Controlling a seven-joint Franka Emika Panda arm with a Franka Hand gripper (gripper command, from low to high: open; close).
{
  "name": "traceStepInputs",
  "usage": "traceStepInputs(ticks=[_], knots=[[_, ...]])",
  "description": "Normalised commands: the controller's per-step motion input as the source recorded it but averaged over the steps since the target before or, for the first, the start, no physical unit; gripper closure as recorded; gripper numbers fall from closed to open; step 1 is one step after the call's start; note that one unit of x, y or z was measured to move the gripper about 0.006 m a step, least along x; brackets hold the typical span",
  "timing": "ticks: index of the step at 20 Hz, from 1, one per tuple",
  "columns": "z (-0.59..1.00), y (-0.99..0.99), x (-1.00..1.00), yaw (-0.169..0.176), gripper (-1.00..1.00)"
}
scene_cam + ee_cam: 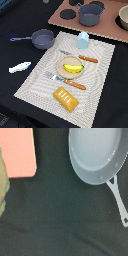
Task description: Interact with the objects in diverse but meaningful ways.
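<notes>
Lying on a plate (60, 64), yellow banana (73, 68) (pale blue carton (83, 39) nearby)

One yellow banana (73, 68) lies on one round beige plate (62, 63) at the exterior view's centre. One pale blue carton (83, 39) stands above it. One white-and-blue tube (20, 67) lies at the left. One grey blue-handled saucepan (42, 38) sits upper left. One yellow-orange rectangular slab (66, 98) lies lower centre. Two orange-handled utensils flank the plate: one fork (66, 80), one knife (81, 57). One large grey two-handled pot (91, 13) stands at top. One striped placemat (35, 85) covers the dark surface (15, 15). The wrist view shows one grey pan (95, 153).
</notes>
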Motion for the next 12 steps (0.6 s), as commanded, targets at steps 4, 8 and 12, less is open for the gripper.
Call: traceStepInputs(ticks=[4,8,12], knots=[[-0.21,-0.50,0.91,0.000,-1.00],[-0.09,-0.42,0.94,0.016,-1.00],[-0.01,-0.40,0.83,0.036,-1.00]])
